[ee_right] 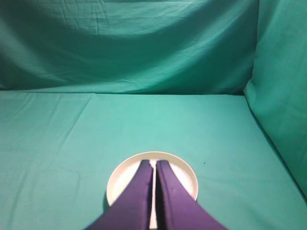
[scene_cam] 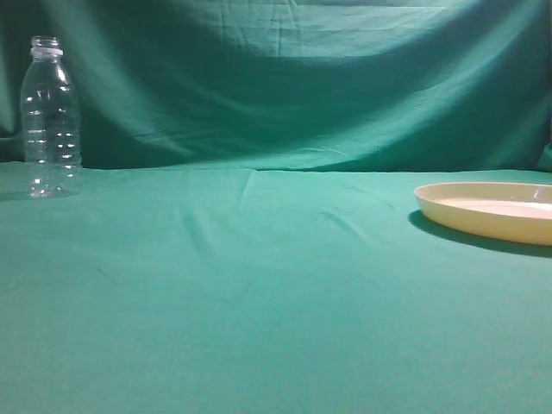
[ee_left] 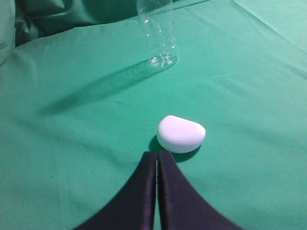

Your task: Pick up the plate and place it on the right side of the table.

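Item 1: the plate (scene_cam: 490,211), cream-yellow, round and shallow, is being shown resting flat near the right edge of the table (scene_cam: 276,302), cut off by the right border of the exterior view. Nothing is being carried in its paler inside. In the right wrist view the plate (ee_right: 180,172) is being seen directly beneath the gripper fingers.

Item 2: a clear plastic bottle (scene_cam: 50,118) is being shown upright at the far left corner of the table, apparently empty; whether a cap is fitted cannot be told. Only its lower part (ee_left: 158,33) is being caught in the left wrist view.

Item 3: a small white rounded object (ee_left: 181,133) is being seen lying on the cloth just ahead of the left gripper (ee_left: 157,158); its nature cannot be made out.

Grippers: the left gripper's fingers are being held pressed together, gripping nothing. The right gripper (ee_right: 153,165) is being held above the plate with fingers drawn almost together, only a thin slit between them, nothing clasped.

Surface and room: the table is being covered by wrinkled teal-green cloth, and a matching cloth backdrop (scene_cam: 285,78) is being hung behind it.

Neither arm is being shown in the exterior view.
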You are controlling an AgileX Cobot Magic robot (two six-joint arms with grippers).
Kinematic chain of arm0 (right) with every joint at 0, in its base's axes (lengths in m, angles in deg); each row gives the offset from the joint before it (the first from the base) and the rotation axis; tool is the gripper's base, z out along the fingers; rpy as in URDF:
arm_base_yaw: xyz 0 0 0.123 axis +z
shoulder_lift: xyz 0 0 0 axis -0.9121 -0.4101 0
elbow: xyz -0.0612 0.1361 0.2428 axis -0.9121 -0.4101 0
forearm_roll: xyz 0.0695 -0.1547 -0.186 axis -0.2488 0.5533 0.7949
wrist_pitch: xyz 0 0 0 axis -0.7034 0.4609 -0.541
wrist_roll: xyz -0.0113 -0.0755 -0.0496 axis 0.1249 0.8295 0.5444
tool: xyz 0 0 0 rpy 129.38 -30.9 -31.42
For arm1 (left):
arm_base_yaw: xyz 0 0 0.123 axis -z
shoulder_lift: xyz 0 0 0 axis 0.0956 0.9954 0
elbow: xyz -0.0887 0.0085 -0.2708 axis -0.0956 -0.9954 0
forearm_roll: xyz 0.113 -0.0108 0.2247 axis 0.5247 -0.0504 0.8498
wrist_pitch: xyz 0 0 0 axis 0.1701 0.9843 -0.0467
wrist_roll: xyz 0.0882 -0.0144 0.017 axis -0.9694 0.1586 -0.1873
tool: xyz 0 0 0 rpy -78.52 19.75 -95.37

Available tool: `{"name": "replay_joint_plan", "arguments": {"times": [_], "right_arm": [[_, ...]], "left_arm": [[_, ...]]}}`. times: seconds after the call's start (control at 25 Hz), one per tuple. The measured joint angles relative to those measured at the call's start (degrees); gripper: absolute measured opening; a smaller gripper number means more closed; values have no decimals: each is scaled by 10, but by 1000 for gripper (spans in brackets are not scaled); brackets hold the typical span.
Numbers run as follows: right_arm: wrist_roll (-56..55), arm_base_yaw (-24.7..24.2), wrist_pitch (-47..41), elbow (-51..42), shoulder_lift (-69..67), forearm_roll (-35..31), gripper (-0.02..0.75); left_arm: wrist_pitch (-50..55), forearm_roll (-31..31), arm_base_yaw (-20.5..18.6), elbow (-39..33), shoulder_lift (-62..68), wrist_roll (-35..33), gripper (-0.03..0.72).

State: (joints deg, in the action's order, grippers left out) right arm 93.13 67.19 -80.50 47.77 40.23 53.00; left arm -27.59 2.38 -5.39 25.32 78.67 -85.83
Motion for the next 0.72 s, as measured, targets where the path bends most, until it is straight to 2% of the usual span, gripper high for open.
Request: {"name": "replay_joint_plan", "arguments": {"times": [0.32,0.56,0.72], "right_arm": [[16,0,198,-224,102,6,0],[24,0,315,-389,111,6,0],[28,0,341,-423,111,7,0]], "left_arm": [[0,0,0,0,0,0,0],[0,0,0,0,0,0,0],[0,0,0,0,0,0,0]]}}
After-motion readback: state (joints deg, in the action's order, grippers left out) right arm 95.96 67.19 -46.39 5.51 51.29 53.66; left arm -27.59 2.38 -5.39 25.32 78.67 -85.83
